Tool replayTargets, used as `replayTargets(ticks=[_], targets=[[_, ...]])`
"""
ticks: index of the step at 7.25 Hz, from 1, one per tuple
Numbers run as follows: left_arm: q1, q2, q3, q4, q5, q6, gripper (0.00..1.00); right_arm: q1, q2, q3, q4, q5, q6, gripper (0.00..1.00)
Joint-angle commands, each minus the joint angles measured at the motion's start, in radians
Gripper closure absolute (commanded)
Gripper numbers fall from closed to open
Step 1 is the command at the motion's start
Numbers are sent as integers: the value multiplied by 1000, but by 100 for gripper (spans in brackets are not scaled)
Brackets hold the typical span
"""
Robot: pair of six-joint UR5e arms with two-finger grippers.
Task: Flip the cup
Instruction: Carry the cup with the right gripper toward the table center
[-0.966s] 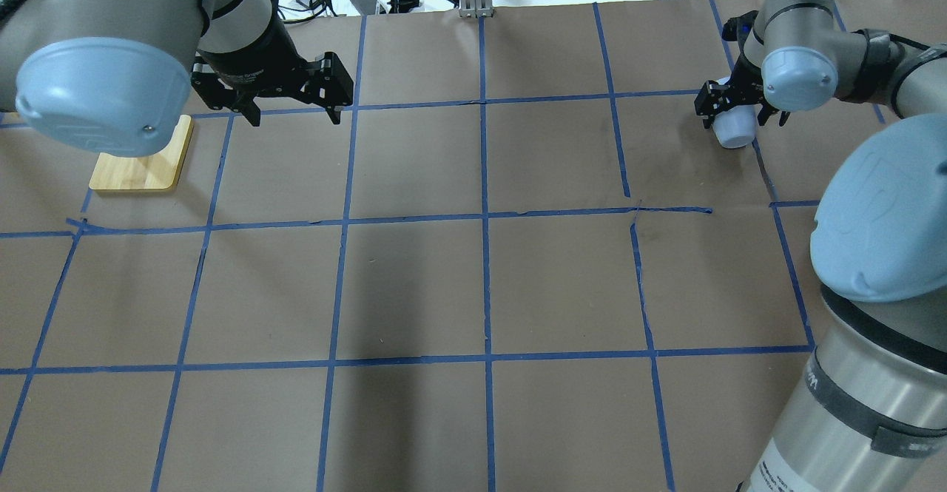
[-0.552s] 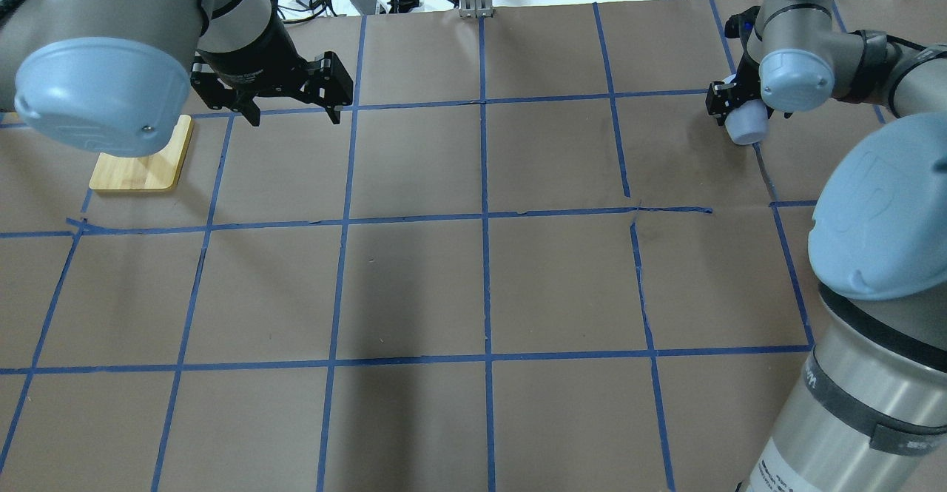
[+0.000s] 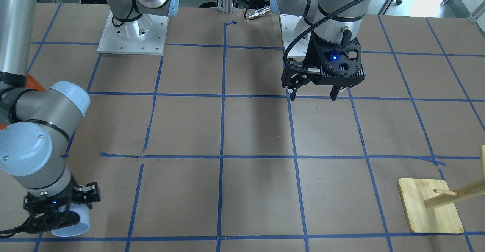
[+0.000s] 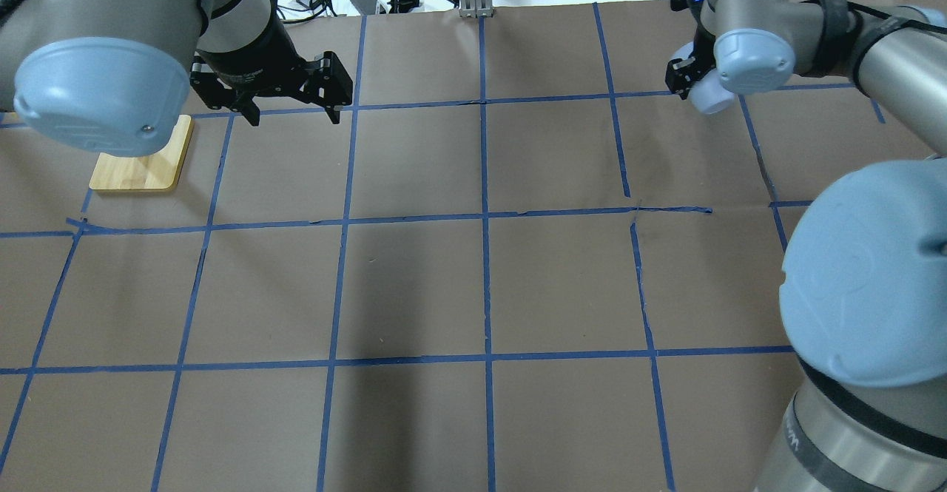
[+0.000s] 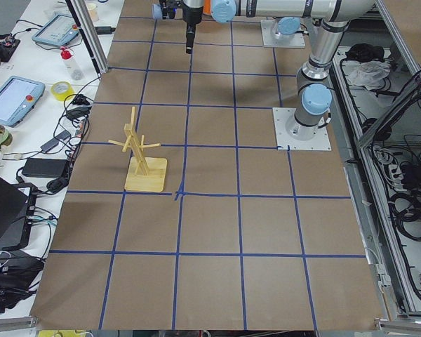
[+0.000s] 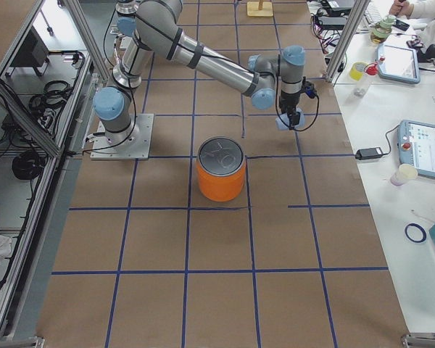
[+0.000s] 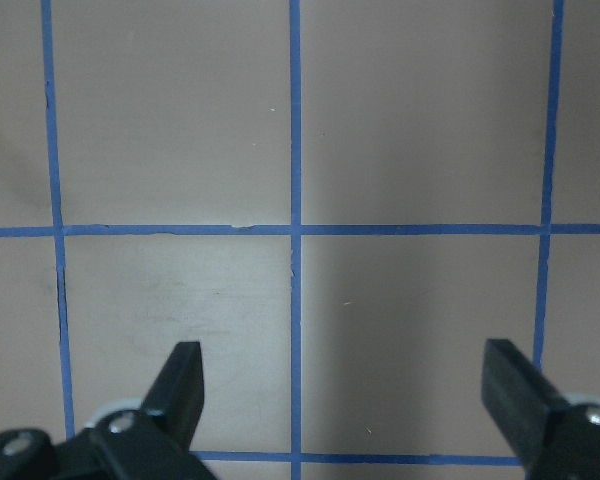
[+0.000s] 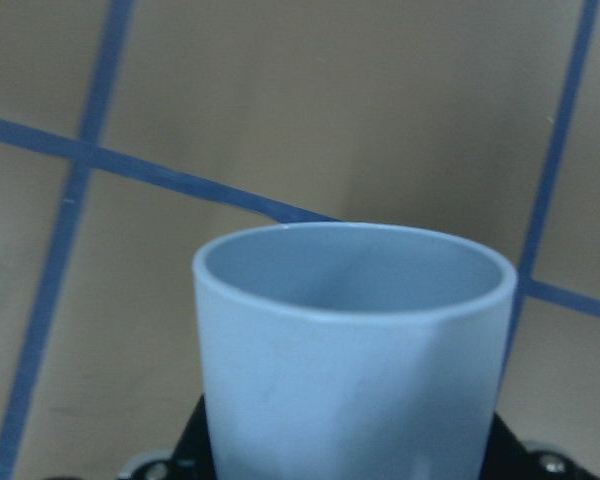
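Note:
The pale blue cup (image 4: 712, 97) is clamped in my right gripper (image 4: 694, 80) at the far right of the table. It is held off the paper and tilted on its side. In the front-facing view the cup (image 3: 74, 222) sticks out below the right gripper (image 3: 57, 212), rim towards the table's near edge. The right wrist view shows the cup (image 8: 350, 340) filling the frame, its open mouth pointing away from the wrist. My left gripper (image 4: 294, 113) is open and empty above the table at the far left. It also shows in the front-facing view (image 3: 313, 96) and the left wrist view (image 7: 345, 400).
A wooden peg rack on a square base (image 4: 144, 160) stands just left of the left gripper, and it shows in the front-facing view (image 3: 430, 206). A large orange can (image 6: 221, 174) with a silver top stands mid-table near the right arm. Cables and tape lie past the far edge.
My right gripper has moved farther back and a little left with the cup, and the wrist has turned, swinging the cup round a little. The left arm has not moved.

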Motion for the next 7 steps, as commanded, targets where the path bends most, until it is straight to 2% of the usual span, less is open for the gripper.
replayTargets(ticks=[1,2,3,5,7], targets=[[1,0,0,0,0,0,0,195,-5,-1,-23,1,-89,91],[1,0,0,0,1,0,0,269,-1,-3,-26,2,-148,91],[1,0,0,0,0,0,0,327,2,-3,-28,2,-287,91],[1,0,0,0,1,0,0,436,18,0,-34,37,-383,89],[1,0,0,0,1,0,0,470,35,8,-66,59,-557,86]])
